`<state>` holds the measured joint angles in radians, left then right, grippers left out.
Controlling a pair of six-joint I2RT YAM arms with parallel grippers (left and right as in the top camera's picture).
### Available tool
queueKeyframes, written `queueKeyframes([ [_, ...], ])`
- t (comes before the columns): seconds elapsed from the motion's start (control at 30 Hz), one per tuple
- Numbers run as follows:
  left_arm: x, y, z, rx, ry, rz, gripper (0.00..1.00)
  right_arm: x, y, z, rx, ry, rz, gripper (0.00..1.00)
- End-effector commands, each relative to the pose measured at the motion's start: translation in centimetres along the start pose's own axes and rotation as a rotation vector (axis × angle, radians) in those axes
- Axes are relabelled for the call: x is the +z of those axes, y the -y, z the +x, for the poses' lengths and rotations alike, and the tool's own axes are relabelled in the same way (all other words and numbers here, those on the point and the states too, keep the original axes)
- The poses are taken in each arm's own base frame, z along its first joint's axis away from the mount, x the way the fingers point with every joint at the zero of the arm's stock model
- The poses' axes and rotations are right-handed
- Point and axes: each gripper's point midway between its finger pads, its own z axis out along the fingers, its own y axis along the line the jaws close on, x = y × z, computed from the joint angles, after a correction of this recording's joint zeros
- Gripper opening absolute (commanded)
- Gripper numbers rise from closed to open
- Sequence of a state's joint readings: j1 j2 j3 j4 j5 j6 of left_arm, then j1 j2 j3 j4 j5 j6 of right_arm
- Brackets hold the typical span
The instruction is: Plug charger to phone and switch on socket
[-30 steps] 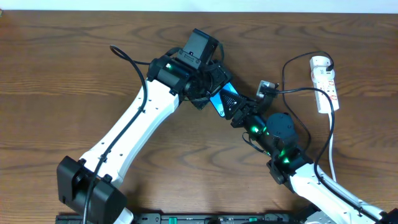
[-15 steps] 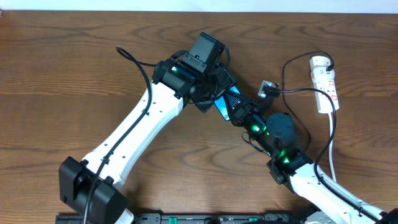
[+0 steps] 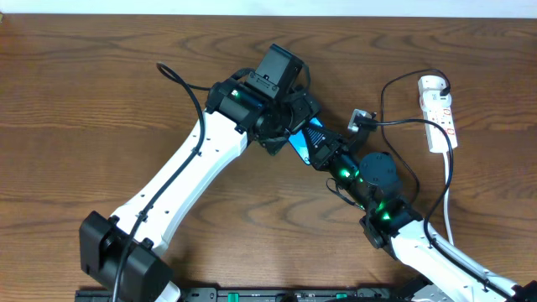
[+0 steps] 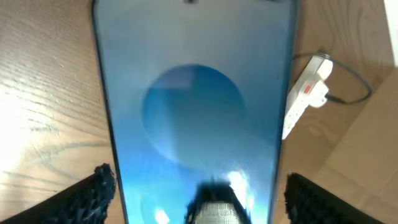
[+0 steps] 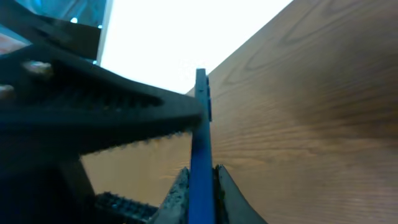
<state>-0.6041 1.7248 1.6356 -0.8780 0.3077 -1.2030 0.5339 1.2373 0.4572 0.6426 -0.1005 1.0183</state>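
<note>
The phone (image 3: 304, 137), cyan-blue screen in a black rim, is held off the table between my two grippers. My right gripper (image 3: 320, 149) is shut on its lower end; the right wrist view shows the phone edge-on (image 5: 200, 118) pinched between the jaws (image 5: 200, 182). My left gripper (image 3: 294, 127) is open, one finger on each long side of the phone (image 4: 193, 112), with a small gap on the right (image 4: 208, 199). The white socket (image 3: 439, 113) lies at the far right, also in the left wrist view (image 4: 305, 96). The charger cable (image 3: 394, 122) runs from the boxy white adapter (image 3: 430, 83) to its plug tip (image 3: 361, 117) on the table.
The socket's white cord (image 3: 449, 193) runs down the right side toward the front edge. The right arm's body (image 3: 377, 180) lies between the phone and the socket. The wooden table (image 3: 101, 101) spreads out to the left.
My left gripper has moved a little to the right, over the phone, and straddles it. The right gripper has just closed on the phone in the same place.
</note>
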Motion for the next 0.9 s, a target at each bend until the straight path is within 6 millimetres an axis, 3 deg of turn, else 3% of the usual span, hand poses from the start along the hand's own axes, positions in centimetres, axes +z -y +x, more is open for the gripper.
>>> queueKeyframes([
  [0.0,-0.4,0.2,0.3,0.077,-0.016,0.014,0.98,-0.1,-0.6,-2.0,-0.001,0.049,-0.020,0.01],
  [0.1,-3.2,0.4,-2.2,0.161,0.056,0.061,0.98,-0.7,-0.9,-3.5,0.001,0.059,-0.046,0.01],
  [0.17,-7.4,0.1,-5.5,0.211,0.158,0.120,0.99,-1.2,-1.2,-4.0,0.056,0.042,-0.076,0.01],
  [0.27,-12.9,-1.6,-8.4,0.260,0.281,0.151,0.98,-1.4,-0.8,-4.5,0.135,0.018,-0.085,0.01],
  [0.37,-19.7,-7.6,-9.9,0.204,0.430,0.061,0.98,-1.7,0.3,-4.8,0.170,-0.001,-0.061,0.01],
  [0.43,-23.9,-12.4,-9.5,0.141,0.547,-0.049,0.98,-1.8,1.3,-4.8,0.184,-0.007,-0.025,0.01],
  [0.57,-28.9,-19.1,-5.1,0.054,0.705,-0.174,0.99,-1.8,2.4,-4.5,0.200,-0.014,0.018,0.01],
  [0.7,-28.6,-21.4,-2.8,-0.013,0.789,-0.087,0.99,-1.8,2.6,-4.5,0.202,-0.012,0.026,0.01],
  [0.8,-25.1,-22.1,-3.3,-0.167,0.797,0.070,0.98,-1.8,2.6,-4.5,0.202,-0.012,0.025,0.01],
  [0.87,-21.9,-20.2,-4.2,-0.207,0.711,0.231,0.98,-1.8,2.5,-4.4,0.202,-0.018,0.022,0.01],
])
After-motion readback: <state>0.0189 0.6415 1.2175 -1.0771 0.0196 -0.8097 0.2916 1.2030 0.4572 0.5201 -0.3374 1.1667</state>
